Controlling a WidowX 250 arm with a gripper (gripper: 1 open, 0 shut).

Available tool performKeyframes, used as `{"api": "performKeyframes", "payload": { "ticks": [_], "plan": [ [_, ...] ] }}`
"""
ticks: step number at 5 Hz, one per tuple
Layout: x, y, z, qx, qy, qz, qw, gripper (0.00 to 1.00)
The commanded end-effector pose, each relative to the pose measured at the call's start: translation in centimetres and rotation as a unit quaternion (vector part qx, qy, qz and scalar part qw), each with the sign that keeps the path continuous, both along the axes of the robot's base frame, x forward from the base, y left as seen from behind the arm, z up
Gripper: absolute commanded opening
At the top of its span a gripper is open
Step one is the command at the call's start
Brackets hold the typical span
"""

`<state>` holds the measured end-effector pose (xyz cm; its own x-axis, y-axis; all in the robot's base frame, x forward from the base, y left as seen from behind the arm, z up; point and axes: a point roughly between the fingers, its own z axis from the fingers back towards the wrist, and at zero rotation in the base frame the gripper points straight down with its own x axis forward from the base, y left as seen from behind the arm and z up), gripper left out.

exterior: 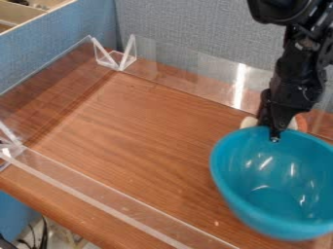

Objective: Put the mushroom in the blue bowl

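My gripper points straight down over the far rim of the blue bowl, a large glossy teal bowl at the table's front right. The black fingers are shut on the mushroom. Only slivers of cream and orange-brown show on either side of the fingers; the rest is hidden behind them. The fingertips hang just at the bowl's back edge, and the bowl looks slightly blurred. I see nothing lying inside the bowl.
The wooden table top is fenced by low clear acrylic walls with white corner brackets at the back and at the left edge. A blue partition stands behind and to the left.
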<state>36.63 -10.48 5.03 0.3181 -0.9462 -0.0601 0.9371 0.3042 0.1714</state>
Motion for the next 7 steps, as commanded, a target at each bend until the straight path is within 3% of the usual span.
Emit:
{"api": "performKeyframes", "payload": {
  "ticks": [1, 4, 7],
  "plan": [
    [1.1, -0.2, 1.6, -0.008, -0.026, -0.002, 0.9996, 0.0],
    [2.3, 0.0, 0.3, 0.0, -0.014, -0.015, 0.9998, 0.0],
    [2.3, -0.4, -0.4, 0.004, -0.007, -0.029, 0.9995, 0.0]
  ]
}}
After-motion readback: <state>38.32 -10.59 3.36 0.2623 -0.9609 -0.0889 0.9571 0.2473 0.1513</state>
